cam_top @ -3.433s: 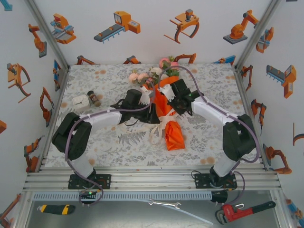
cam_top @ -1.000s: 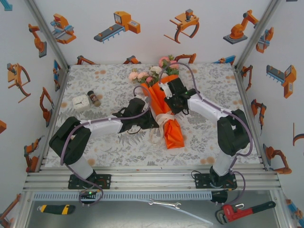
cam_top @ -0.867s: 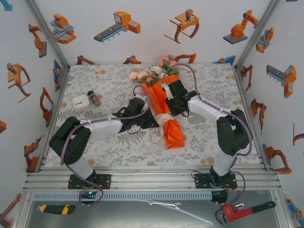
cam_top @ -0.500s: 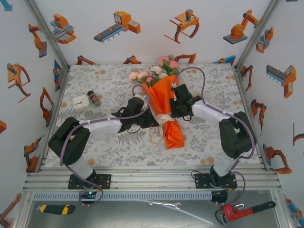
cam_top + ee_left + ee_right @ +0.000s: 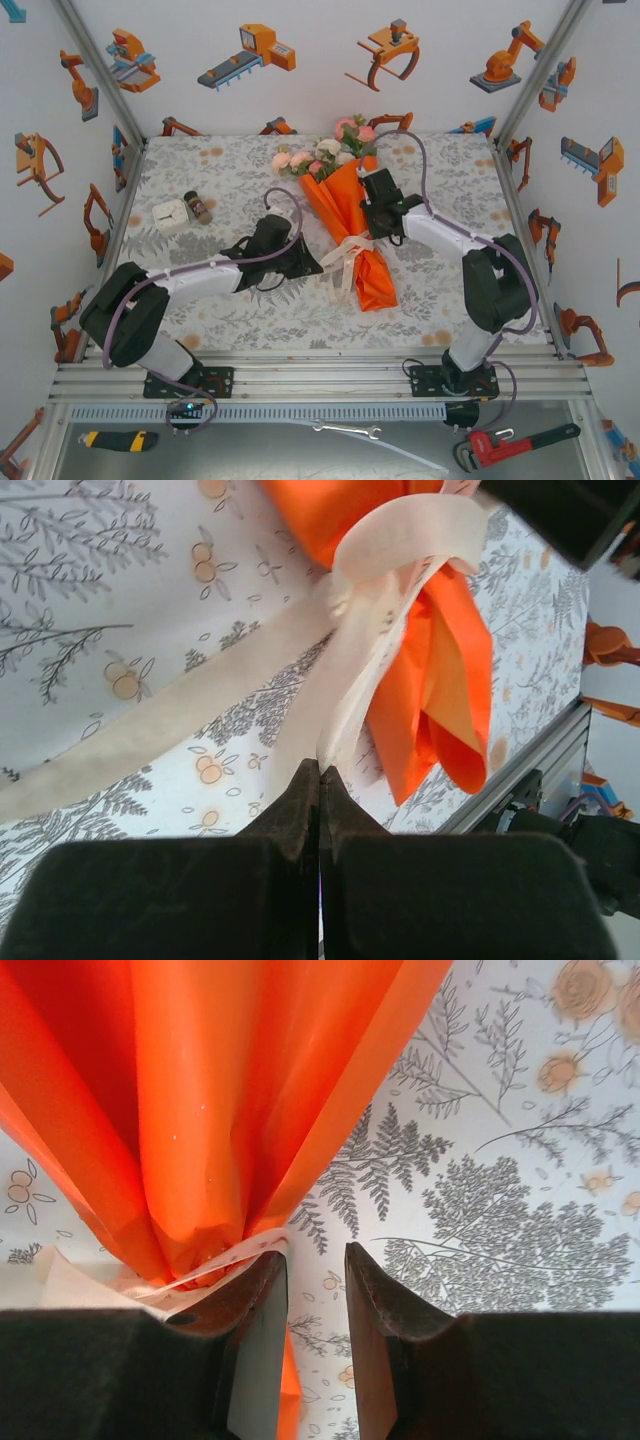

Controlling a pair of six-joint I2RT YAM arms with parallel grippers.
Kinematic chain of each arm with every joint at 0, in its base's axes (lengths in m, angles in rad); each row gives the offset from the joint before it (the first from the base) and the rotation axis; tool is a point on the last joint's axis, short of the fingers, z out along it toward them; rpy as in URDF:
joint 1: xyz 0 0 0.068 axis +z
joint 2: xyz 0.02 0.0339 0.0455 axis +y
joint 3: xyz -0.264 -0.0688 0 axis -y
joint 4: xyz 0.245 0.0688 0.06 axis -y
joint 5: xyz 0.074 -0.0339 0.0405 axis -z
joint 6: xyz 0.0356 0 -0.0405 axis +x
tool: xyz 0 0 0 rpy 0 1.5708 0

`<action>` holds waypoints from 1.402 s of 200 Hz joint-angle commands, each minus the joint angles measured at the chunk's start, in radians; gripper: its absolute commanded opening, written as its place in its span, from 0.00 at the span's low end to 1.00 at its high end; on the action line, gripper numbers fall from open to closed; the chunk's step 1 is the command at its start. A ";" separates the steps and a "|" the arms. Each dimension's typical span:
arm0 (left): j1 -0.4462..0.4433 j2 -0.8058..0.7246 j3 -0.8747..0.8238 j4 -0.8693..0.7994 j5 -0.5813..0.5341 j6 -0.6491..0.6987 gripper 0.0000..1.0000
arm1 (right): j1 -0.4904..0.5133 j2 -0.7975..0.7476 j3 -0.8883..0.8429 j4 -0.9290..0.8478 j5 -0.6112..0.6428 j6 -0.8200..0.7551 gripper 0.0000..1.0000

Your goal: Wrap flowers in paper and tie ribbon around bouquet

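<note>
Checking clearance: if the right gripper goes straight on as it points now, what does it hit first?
Likely the tablecloth: the right gripper is open, and bare fern print lies ahead between its fingers. One finger sits right by the ribbon at the paper waist, so it may drag that first; depth is unclear.

The top camera looked down from behind over the table; both close wrist cameras shared the ribbon binding the bouquet.

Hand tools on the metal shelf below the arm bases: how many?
3: a yellow-and-black utility knife at the left, a silver spanner in the middle, a red pipe wrench at the right.
</note>
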 commanded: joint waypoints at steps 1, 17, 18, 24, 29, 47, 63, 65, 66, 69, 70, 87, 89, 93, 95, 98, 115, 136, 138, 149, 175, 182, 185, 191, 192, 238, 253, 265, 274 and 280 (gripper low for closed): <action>0.009 -0.038 -0.039 -0.044 -0.022 -0.009 0.00 | -0.018 0.027 0.038 -0.033 0.080 -0.059 0.28; 0.011 -0.054 -0.061 -0.055 -0.040 -0.009 0.00 | -0.024 0.036 0.044 -0.038 0.095 -0.071 0.25; 0.012 -0.055 -0.062 -0.055 -0.041 -0.009 0.00 | -0.024 0.037 0.045 -0.038 0.095 -0.073 0.25; 0.016 -0.062 -0.070 -0.059 -0.044 -0.009 0.00 | -0.025 0.040 0.048 -0.040 0.102 -0.082 0.24; 0.018 -0.067 -0.076 -0.060 -0.047 -0.010 0.00 | -0.026 0.042 0.050 -0.043 0.108 -0.090 0.24; 0.025 -0.080 -0.089 -0.066 -0.053 -0.005 0.00 | -0.028 0.050 0.060 -0.051 0.143 -0.124 0.23; 0.030 -0.084 -0.091 -0.072 -0.050 0.000 0.00 | -0.028 0.058 0.068 -0.058 0.171 -0.155 0.21; 0.029 -0.085 -0.091 -0.072 -0.050 0.000 0.00 | -0.027 0.059 0.070 -0.059 0.175 -0.159 0.21; 0.029 -0.085 -0.092 -0.072 -0.050 0.000 0.00 | -0.027 0.059 0.070 -0.060 0.177 -0.162 0.21; 0.031 -0.085 -0.093 -0.072 -0.051 0.000 0.00 | -0.027 0.060 0.070 -0.061 0.183 -0.166 0.21; 0.032 -0.085 -0.093 -0.072 -0.051 0.000 0.00 | -0.028 0.061 0.071 -0.061 0.185 -0.168 0.20; 0.033 -0.086 -0.091 -0.071 -0.052 0.000 0.00 | -0.030 0.064 0.072 -0.064 0.204 -0.189 0.16; 0.034 -0.087 -0.090 -0.070 -0.052 -0.001 0.00 | -0.031 0.064 0.072 -0.064 0.207 -0.191 0.15; 0.034 -0.086 -0.089 -0.071 -0.051 -0.002 0.00 | -0.031 0.064 0.072 -0.064 0.214 -0.195 0.14; 0.033 -0.086 -0.088 -0.069 -0.051 -0.002 0.00 | -0.031 0.063 0.072 -0.064 0.217 -0.199 0.14; 0.034 -0.086 -0.089 -0.068 -0.051 -0.001 0.00 | -0.031 0.063 0.072 -0.064 0.221 -0.202 0.13; 0.033 -0.083 -0.087 -0.065 -0.050 -0.005 0.00 | -0.034 0.064 0.073 -0.064 0.243 -0.217 0.10; 0.034 -0.077 -0.083 -0.067 -0.049 -0.002 0.00 | -0.034 0.075 0.075 -0.067 0.249 -0.239 0.08; 0.034 -0.077 -0.084 -0.066 -0.049 -0.002 0.00 | -0.034 0.074 0.075 -0.067 0.252 -0.241 0.08; 0.034 -0.077 -0.084 -0.068 -0.052 -0.004 0.00 | -0.034 0.076 0.074 -0.067 0.270 -0.251 0.07; 0.037 -0.077 -0.082 -0.067 -0.063 -0.005 0.00 | -0.034 0.074 0.060 -0.056 0.290 -0.296 0.06; 0.038 -0.075 -0.078 -0.066 -0.063 -0.005 0.00 | -0.034 0.071 0.051 -0.049 0.301 -0.318 0.05; 0.038 -0.074 -0.074 -0.067 -0.063 -0.004 0.00 | -0.034 0.070 0.047 -0.044 0.305 -0.325 0.05; 0.038 -0.071 -0.069 -0.066 -0.062 -0.002 0.00 | -0.034 0.068 0.040 -0.036 0.312 -0.341 0.05; 0.038 -0.070 -0.069 -0.066 -0.062 -0.002 0.00 | -0.034 0.067 0.038 -0.035 0.314 -0.342 0.04; 0.031 0.008 -0.018 -0.005 -0.004 0.022 0.17 | -0.034 0.008 0.039 -0.059 0.067 -0.296 0.00; 0.029 0.016 -0.018 0.015 -0.008 0.022 0.35 | -0.034 0.004 0.051 -0.089 0.011 -0.246 0.00; 0.026 -0.010 -0.019 -0.010 -0.031 0.052 0.41 | -0.033 -0.003 0.051 -0.105 0.001 -0.209 0.00; 0.015 -0.052 -0.018 -0.060 -0.081 0.096 0.43 | -0.034 -0.010 0.044 -0.106 -0.003 -0.189 0.00; 0.003 -0.087 -0.018 -0.098 -0.129 0.127 0.44 | -0.034 -0.015 0.039 -0.105 -0.010 -0.178 0.00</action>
